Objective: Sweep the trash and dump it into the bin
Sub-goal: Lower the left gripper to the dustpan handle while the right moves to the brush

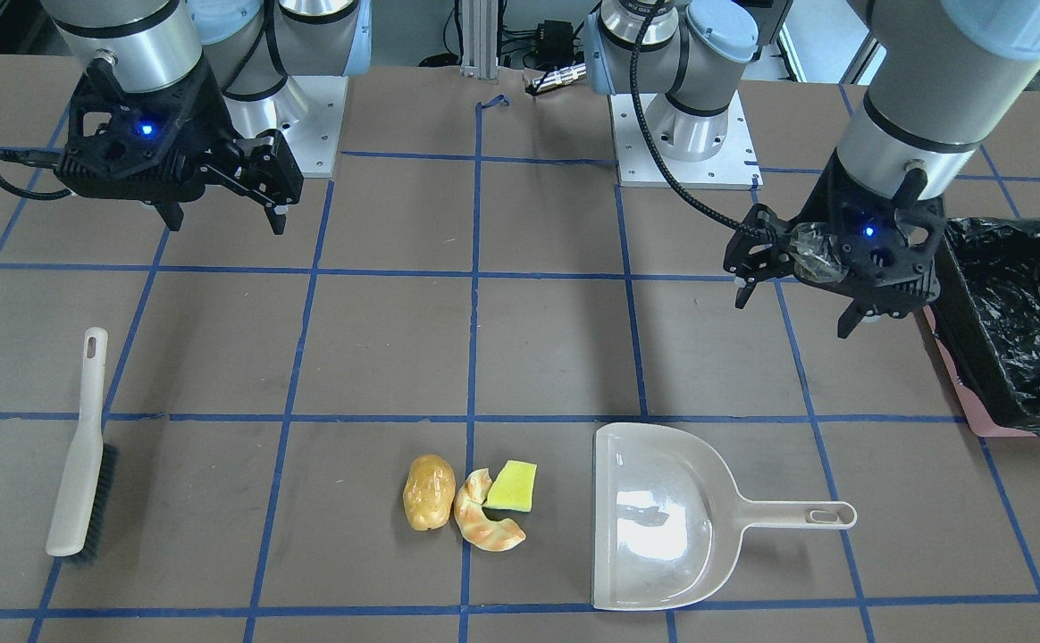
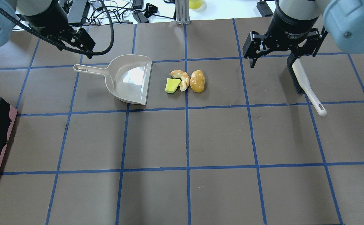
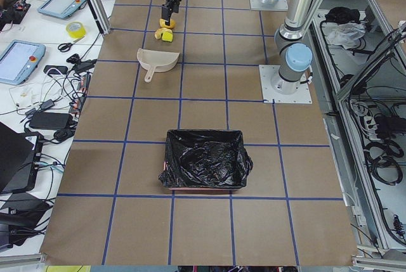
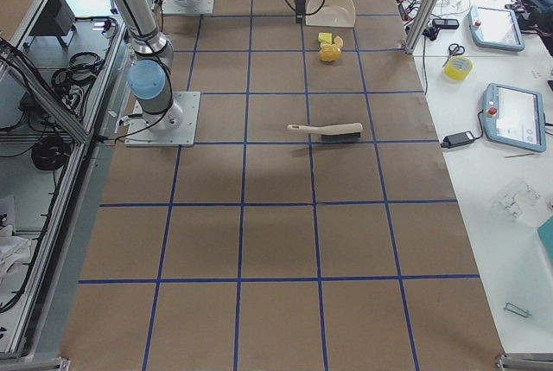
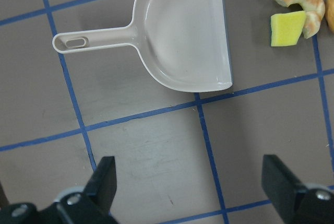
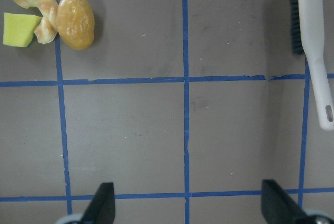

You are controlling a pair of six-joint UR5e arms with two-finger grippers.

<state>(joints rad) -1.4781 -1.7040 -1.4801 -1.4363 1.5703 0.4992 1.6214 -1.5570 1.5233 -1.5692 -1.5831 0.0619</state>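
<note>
The trash lies together on the table: a golden potato (image 1: 428, 505), a tan croissant (image 1: 484, 522) and a yellow-green sponge wedge (image 1: 512, 485). The pink bin (image 1: 1016, 321) with its black bag stands at the table's end on my left. My left gripper (image 1: 792, 314) is open and empty, hovering between the bin and the beige dustpan (image 1: 663, 518). Its wrist view shows the dustpan (image 5: 182, 36) below. My right gripper (image 1: 225, 221) is open and empty, hovering above the table near the beige brush (image 1: 82, 446). Its wrist view shows the potato (image 6: 75, 20) and the brush (image 6: 313, 41).
The dustpan's open mouth faces the trash, a short gap away. The brush lies flat, bristles toward the trash side. The arm bases (image 1: 685, 134) stand at the robot's edge of the table. Blue tape lines grid the brown table (image 2: 219, 137).
</note>
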